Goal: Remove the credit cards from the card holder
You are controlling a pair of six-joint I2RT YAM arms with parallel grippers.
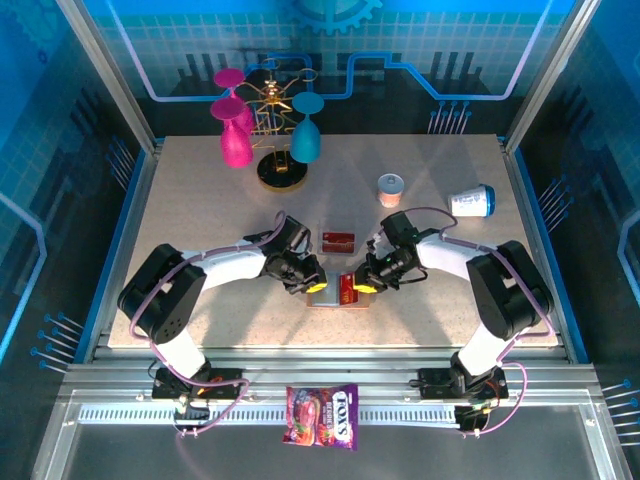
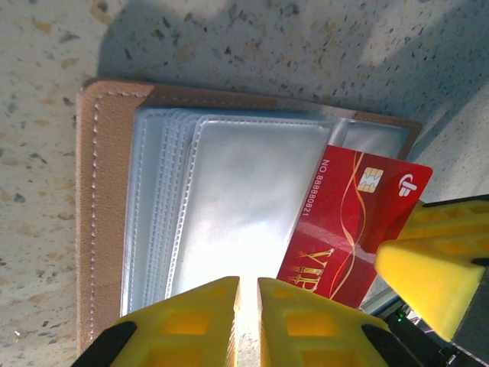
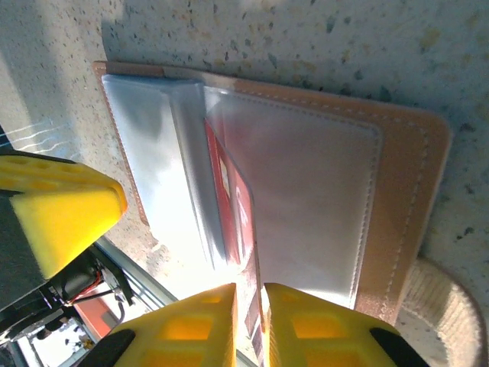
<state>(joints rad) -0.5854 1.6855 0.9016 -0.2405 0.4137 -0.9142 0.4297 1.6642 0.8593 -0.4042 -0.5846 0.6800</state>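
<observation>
Speckled surface shows you one card holder and two credit cards, one half hidden in sleeves and between the part-open jaws of the right gripper, while the left gripper has its jaws nearly together.

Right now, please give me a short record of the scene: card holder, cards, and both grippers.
card holder: open, flat on the table
red card: partly out of the holder
second red card: loose on the table, beyond the holder
left gripper: nearly shut, at the holder's left side
right gripper: part open around the red card
</observation>
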